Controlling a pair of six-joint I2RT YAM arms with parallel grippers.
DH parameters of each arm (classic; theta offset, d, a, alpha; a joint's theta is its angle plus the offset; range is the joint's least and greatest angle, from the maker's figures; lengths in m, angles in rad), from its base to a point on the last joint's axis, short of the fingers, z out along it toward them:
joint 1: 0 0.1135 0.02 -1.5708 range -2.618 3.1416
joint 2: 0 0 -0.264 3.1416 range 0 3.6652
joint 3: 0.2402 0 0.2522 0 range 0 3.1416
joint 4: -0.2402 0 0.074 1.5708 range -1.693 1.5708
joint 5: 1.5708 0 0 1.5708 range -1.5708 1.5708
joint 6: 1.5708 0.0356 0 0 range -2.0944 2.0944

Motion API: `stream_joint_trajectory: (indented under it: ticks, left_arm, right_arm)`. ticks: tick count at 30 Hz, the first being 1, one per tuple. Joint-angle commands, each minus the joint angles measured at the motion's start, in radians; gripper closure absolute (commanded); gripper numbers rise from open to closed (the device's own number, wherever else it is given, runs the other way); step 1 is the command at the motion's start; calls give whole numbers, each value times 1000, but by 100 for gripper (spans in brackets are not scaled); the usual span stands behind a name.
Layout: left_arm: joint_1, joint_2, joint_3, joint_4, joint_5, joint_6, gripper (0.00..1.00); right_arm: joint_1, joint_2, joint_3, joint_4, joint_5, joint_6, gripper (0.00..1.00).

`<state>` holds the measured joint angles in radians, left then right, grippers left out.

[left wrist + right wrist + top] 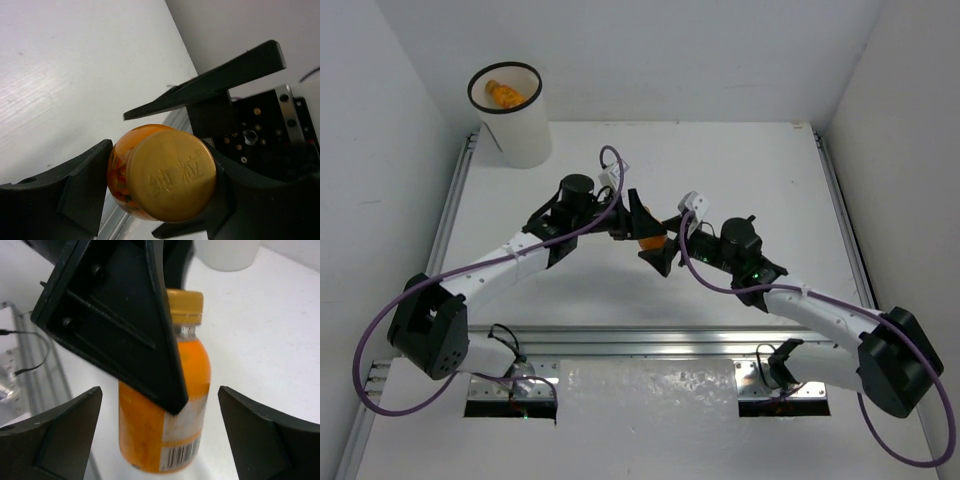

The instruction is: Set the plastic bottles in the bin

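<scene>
An orange plastic bottle (650, 241) with a gold cap (172, 175) hangs above the middle of the table, between the two arms. My left gripper (157, 180) is shut on it, its black fingers (87, 190) pressing both sides near the cap. My right gripper (159, 400) stands open around the bottle's lower body (165, 435), with a clear gap on each side. One left finger (120, 315) crosses in front of the bottle in the right wrist view. The white bin (510, 115) stands at the far left corner, with another orange bottle (505, 95) inside it.
White walls close the table on the left, back and right. Metal rails (450, 220) run along the table's sides and its near edge (650, 340). Purple cables (610, 160) loop off both arms.
</scene>
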<state>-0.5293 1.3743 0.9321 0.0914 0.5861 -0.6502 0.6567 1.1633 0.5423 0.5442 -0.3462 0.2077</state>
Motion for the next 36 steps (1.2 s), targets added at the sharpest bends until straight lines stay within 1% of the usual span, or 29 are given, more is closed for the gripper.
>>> stream_joint_trajectory:
  ticks: [1,2,3,4,5,6,7,8,9,10,11,13,14,15,16,17,18,19,20,21,22,23,24,25,27,30,31,34,36]
  left_arm:
    - [9,-47,66,-5,-107,6,100]
    - [12,-55,111,-37,-203,20,100]
    - [18,-67,144,-152,-274,29,100]
    - [49,-72,183,-204,-416,35,100]
    - [72,-75,254,-244,-486,41,100]
    - [103,-73,289,-307,-556,46,100]
    - [182,-66,325,-332,-653,46,100]
    - [225,-52,408,-352,-679,52,100]
    - [270,-9,453,-383,-704,61,100]
    - [354,17,505,-400,-751,64,100]
    - [391,44,599,-410,-769,66,100]
    - [504,139,719,-380,-790,69,100]
    - [529,225,766,-343,-784,70,100]
    - [604,276,813,-323,-738,73,100]
    - [633,401,955,-329,-717,69,100]
    - [679,472,1052,-352,-698,64,100]
    - [696,538,1243,-370,-660,64,100]
    - [709,666,1328,-399,-658,70,100]
    - [722,731,1417,-407,-654,81,93]
    - [726,788,1492,-416,-638,90,71]
    - [732,883,1608,-432,-625,92,59]
    - [738,910,1631,-426,-600,92,41]
    - [739,916,1586,-409,-598,93,18]
    - [738,898,1541,-341,-598,101,1]
    - [736,872,1469,-280,-591,130,0]
    - [736,891,1606,-330,-542,165,0]
    - [736,876,1617,-335,-540,173,0]
    - [732,737,1532,-314,-580,211,0]
    - [724,633,1473,-334,-652,250,0]
  right_arm:
    - [-2,-33,28,-4,110,7,1]
    - [-12,-28,42,-48,212,30,1]
    - [-19,-18,82,-167,280,50,1]
    - [-28,-11,102,-232,346,79,1]
    - [-48,-2,119,-303,490,108,1]
    - [-57,6,149,-370,550,178,1]
    - [-69,16,156,-488,591,215,1]
    - [-81,18,159,-534,636,270,1]
    - [-85,13,145,-561,632,283,1]
    - [-85,0,133,-581,613,288,1]
    - [-85,-10,119,-579,586,292,1]
    - [-85,-36,76,-569,518,332,1]
    - [-86,-42,53,-567,486,354,1]
    - [-85,-51,45,-566,466,375,1]
    - [-85,-54,26,-560,437,419,1]
    - [-85,-59,16,-522,370,427,1]
    - [-81,-60,10,-514,351,435,1]
    - [-81,-62,4,-513,340,459,1]
    - [-81,-65,2,-512,316,463,1]
    - [-80,-66,4,-518,300,463,1]
    - [-81,-74,8,-526,297,455,1]
    - [-80,-82,10,-536,303,449,1]
    - [-80,-88,10,-541,309,441,1]
    - [-81,-94,19,-541,306,431,1]
    - [-80,-111,36,-601,311,411,1]
    - [-80,-126,73,-647,314,375,1]
    - [-81,-128,76,-661,315,372,1]
    - [-80,-131,82,-665,309,360,1]
    - [-80,-120,88,-681,314,346,1]
